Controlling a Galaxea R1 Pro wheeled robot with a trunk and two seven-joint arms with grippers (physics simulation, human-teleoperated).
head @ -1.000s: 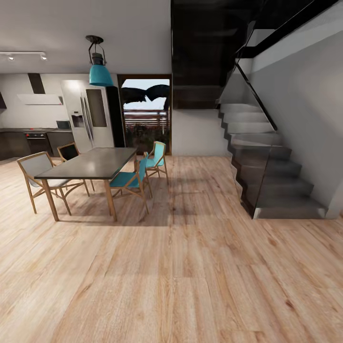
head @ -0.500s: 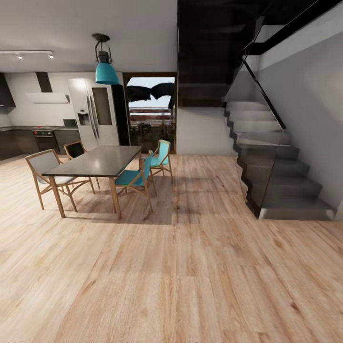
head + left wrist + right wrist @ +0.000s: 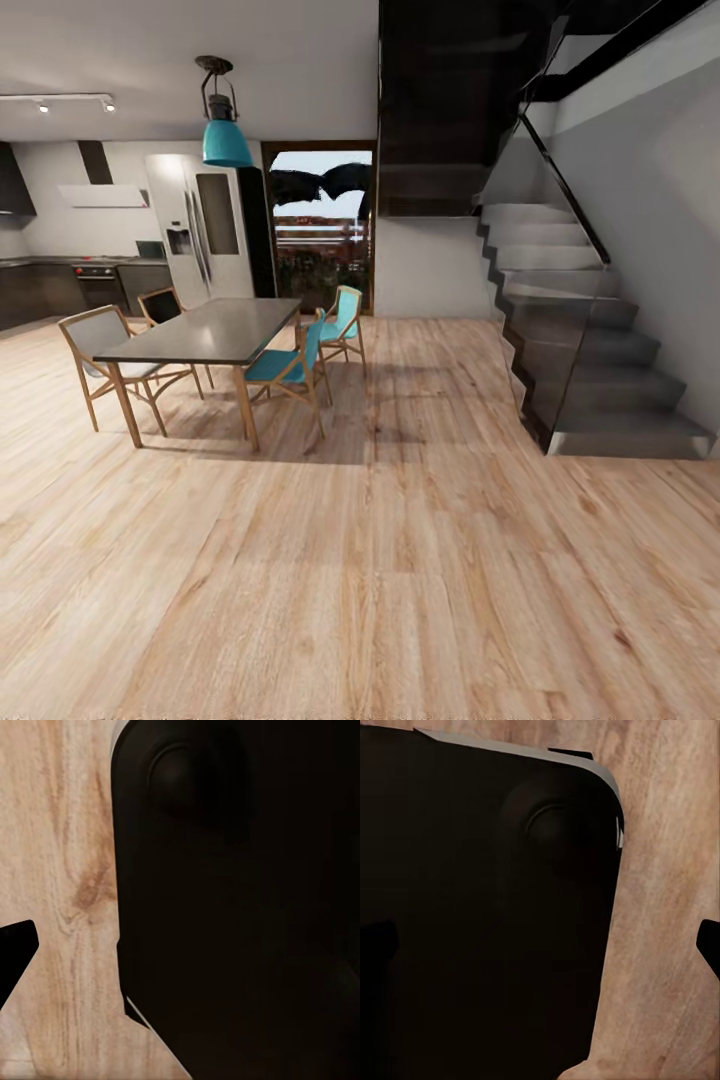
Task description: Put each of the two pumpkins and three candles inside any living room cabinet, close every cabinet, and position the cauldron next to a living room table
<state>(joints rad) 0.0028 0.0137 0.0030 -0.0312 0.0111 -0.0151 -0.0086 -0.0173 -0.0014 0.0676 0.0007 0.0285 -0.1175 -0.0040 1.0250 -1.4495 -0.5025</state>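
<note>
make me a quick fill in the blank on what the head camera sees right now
1. The pendant lamp above the dining table is ____ in colour.
2. The staircase rises on the ____ side of the head view.
3. The floor is made of ____ planks.
4. The two chairs nearest the staircase have ____ seats.

Missing words: teal; right; wood; teal
</note>
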